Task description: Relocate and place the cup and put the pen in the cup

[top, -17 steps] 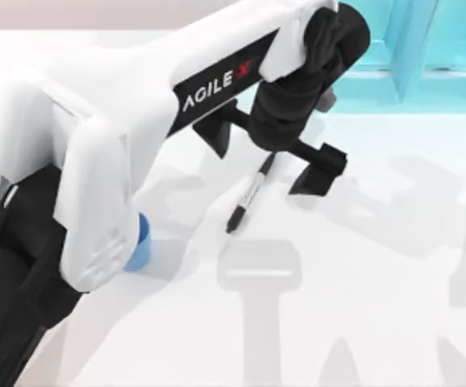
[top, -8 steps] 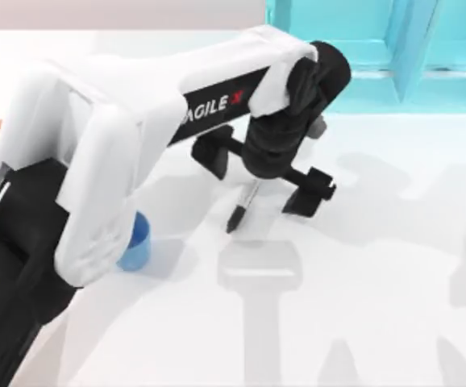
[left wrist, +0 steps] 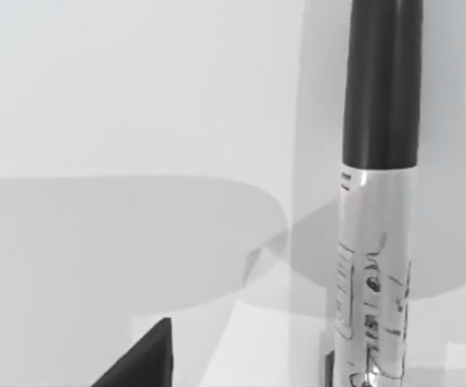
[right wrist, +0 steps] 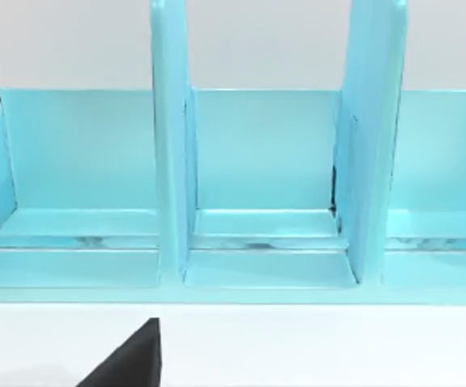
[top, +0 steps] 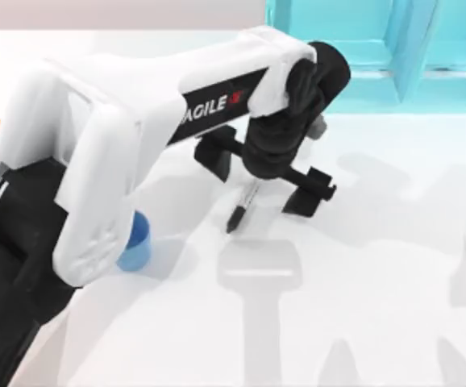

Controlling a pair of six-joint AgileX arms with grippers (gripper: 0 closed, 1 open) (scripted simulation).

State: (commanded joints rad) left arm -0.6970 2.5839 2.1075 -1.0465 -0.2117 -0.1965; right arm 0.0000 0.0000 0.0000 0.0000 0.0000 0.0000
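1. My left gripper (top: 264, 179) hangs over the pen (top: 242, 206) near the middle of the white table (top: 362, 274). Its two black fingers (top: 307, 193) are spread wide, one on each side of the pen's upper end, and grip nothing.
2. The pen lies flat on the table, its black tip pointing away from the turquoise shelf unit (top: 378, 48). Its other end is hidden under my left wrist. In the left wrist view the pen (left wrist: 378, 201) shows a black cap section and a silvery labelled band. It lies close to one finger rather than midway between the two.
3. The cup (top: 136, 242) is small and blue and stands on the table beside the pen, farther from the shelf unit. My left arm's white link covers much of it, so I cannot tell whether anything is inside. The pen is not in it.
4. In the right wrist view the shelf unit (right wrist: 257, 177) stands on the table, and the three open compartments facing that camera hold nothing I can see.
5. The dark tip of one finger (right wrist: 132, 359) of my right gripper shows in the right wrist view, facing the shelf unit; I cannot tell whether that gripper is open or closed.
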